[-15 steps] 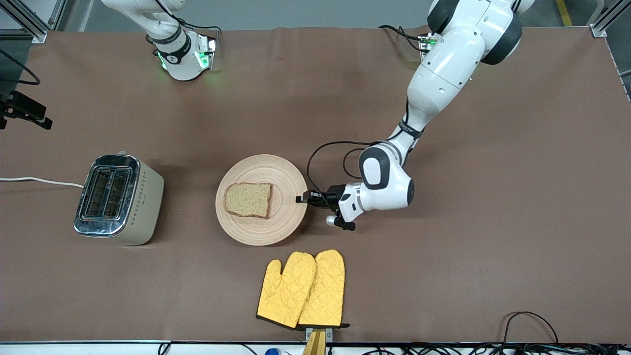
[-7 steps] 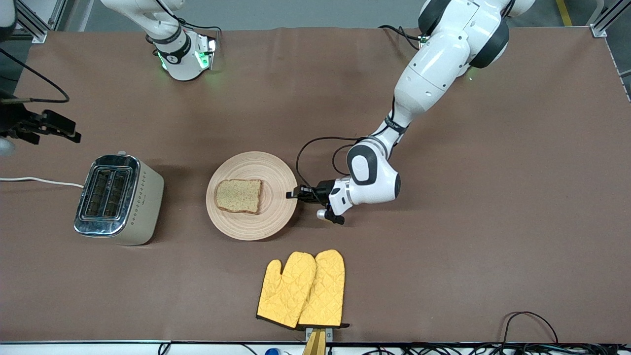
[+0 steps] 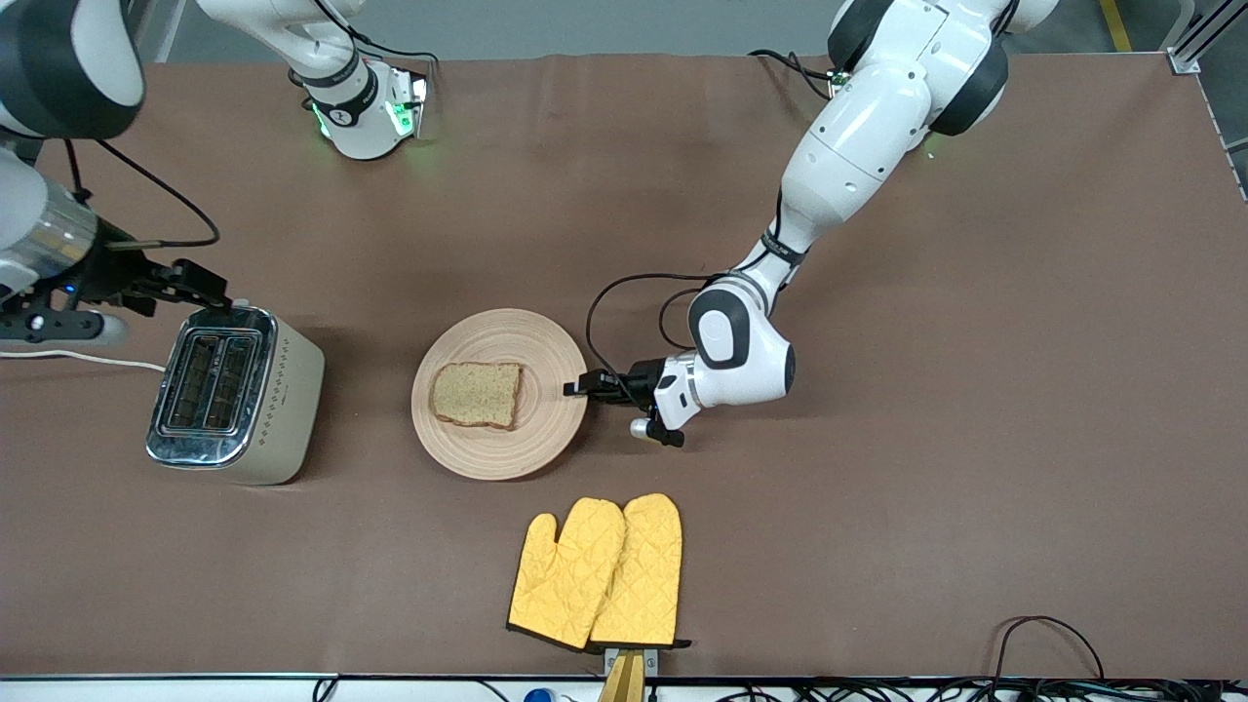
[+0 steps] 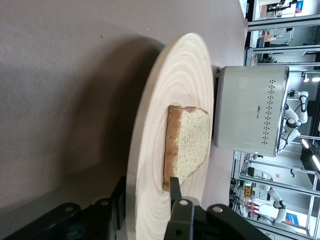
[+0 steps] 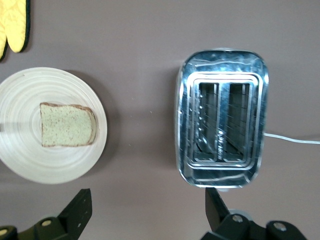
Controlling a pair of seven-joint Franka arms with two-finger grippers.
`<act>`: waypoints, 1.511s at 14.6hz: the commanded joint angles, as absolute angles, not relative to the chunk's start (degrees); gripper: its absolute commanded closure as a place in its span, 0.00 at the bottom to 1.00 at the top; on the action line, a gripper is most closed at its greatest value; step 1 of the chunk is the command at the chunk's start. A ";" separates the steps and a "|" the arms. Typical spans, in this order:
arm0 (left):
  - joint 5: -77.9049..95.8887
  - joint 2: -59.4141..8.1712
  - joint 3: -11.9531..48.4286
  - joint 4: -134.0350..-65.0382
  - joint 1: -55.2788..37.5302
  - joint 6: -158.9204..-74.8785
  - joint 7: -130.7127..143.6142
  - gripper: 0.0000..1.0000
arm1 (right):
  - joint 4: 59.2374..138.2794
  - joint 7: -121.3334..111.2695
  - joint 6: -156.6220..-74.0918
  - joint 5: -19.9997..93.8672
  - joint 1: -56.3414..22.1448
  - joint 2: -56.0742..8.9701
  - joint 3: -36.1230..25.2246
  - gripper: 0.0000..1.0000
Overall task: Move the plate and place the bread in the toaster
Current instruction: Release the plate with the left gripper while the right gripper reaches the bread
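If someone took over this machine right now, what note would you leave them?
Left claw: opening at the plate rim, at the edge toward the left arm's end of the table.
Right claw: open, holding nothing, over the table by the toaster.
Bread: flat on the plate, between the toaster and the left claw.
Toaster: both slots empty.
Yellow oven mitts: nearer the front camera, untouched.
Left to do: release the plate, pick up the bread, drop it in a slot.

All three views share the plate (image 3: 499, 394).
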State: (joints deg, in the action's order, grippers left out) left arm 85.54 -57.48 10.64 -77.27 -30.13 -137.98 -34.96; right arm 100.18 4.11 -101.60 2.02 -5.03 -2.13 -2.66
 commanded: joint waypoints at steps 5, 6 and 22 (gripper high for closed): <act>73.07 -53.27 10.37 -77.78 -19.18 -131.41 -33.05 0.00 | 108.63 17.73 -116.26 2.64 -12.56 -6.67 -2.81 0.00; 68.51 -51.78 10.37 -77.87 -17.07 -131.14 -31.05 0.00 | 108.81 20.28 -117.58 2.64 -13.70 -7.98 -2.81 0.00; 4.83 -28.14 10.28 -77.34 2.10 -112.60 -18.54 0.00 | 116.54 31.03 -137.01 2.37 -22.94 -21.88 -2.90 0.16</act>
